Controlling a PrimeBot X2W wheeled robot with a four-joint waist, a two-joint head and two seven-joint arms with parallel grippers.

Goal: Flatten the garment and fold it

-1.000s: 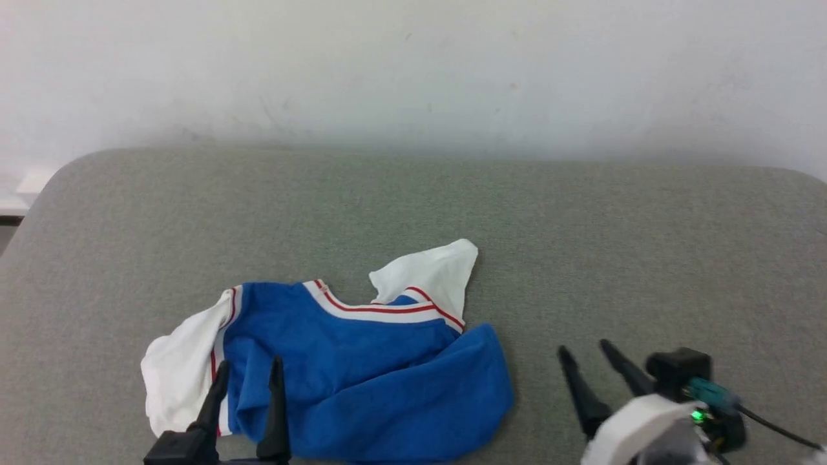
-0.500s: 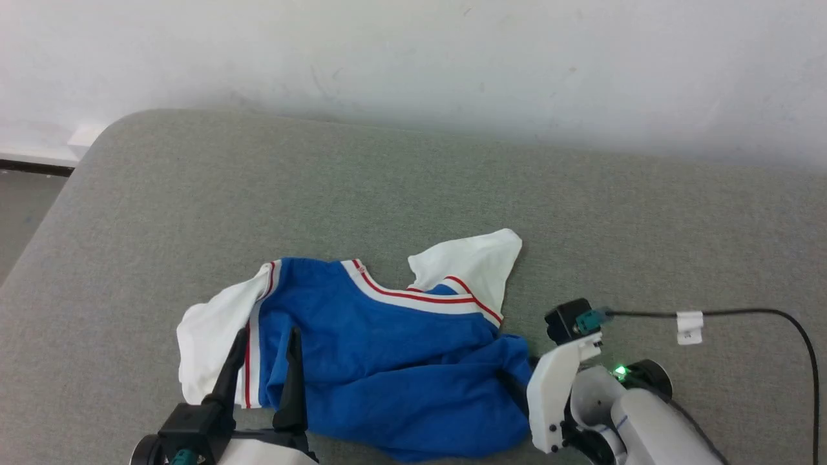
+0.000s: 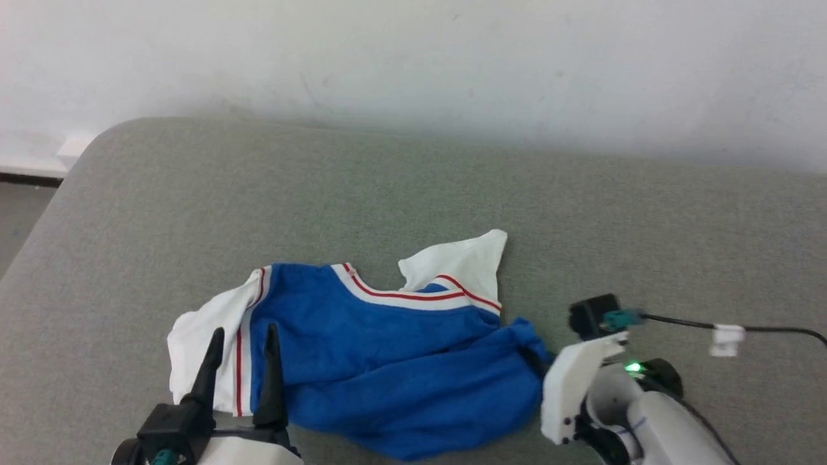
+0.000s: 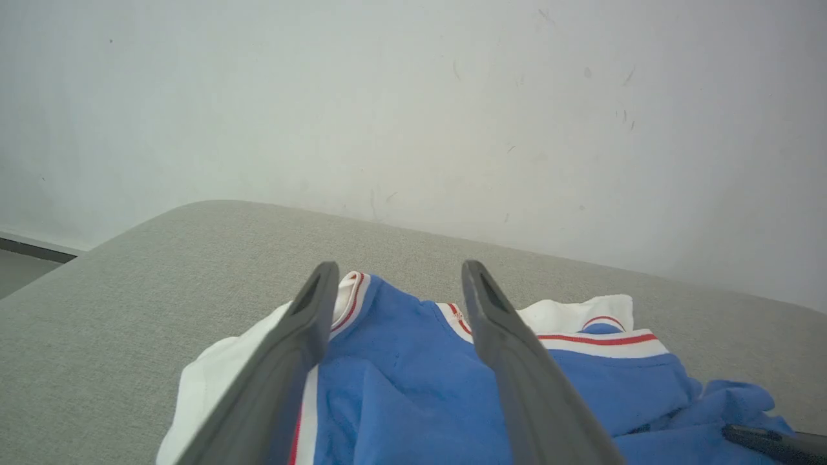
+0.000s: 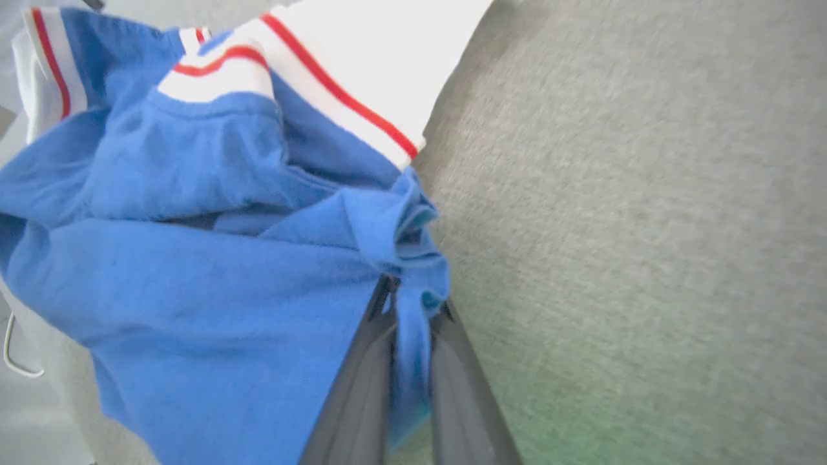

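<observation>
One broad grey padded surface (image 3: 413, 194) runs below one pale wall (image 3: 413, 58). One garment (image 3: 387, 349) lies crumpled on the near part of the surface, its blue body bunched, with two white sleeves and red-striped trim at the collar and sleeves. There are two grippers. The left gripper (image 3: 244, 329) sits over the garment's left sleeve seam, its two fingers spread with nothing between them. The right gripper (image 5: 413, 297) has its two fingers pressed together, pinching a gathered fold of blue cloth at the garment's right edge. One black cable (image 3: 685, 323) with one white tag (image 3: 727, 339) trails from the right wrist.

A grey fabric-covered surface (image 3: 413, 194) with a rounded corner meets a scuffed white wall (image 3: 413, 58) behind it.
</observation>
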